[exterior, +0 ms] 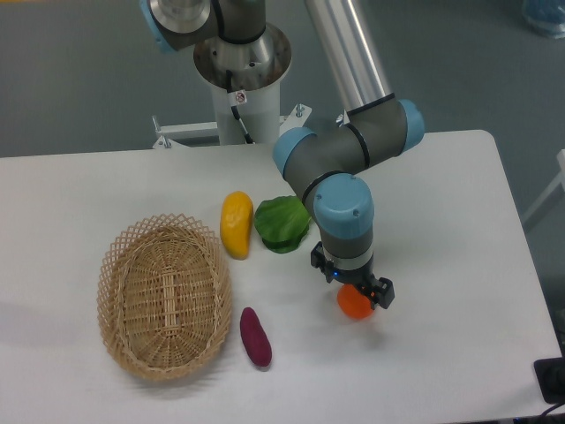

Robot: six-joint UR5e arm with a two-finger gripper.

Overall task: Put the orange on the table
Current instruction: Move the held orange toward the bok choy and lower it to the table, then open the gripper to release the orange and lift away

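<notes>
- A purple oblong vegetable (256, 336) is seen on the white worktop (459, 265), nearer the camera than the jaws and to their left.
- The orange (355, 303) is being let go by the jaws (355, 297), which are opening; it is low over the worktop, and whether it touches the surface cannot be told.
- An oval wicker basket (164, 296) is placed well to the left of the jaws.
- A yellow oblong fruit (236, 224) is laid beyond the jaws and to their left, just beside a leafy green vegetable (281, 225).
- The green vegetable is partly hidden by the arm (342, 190) above the jaws.
</notes>
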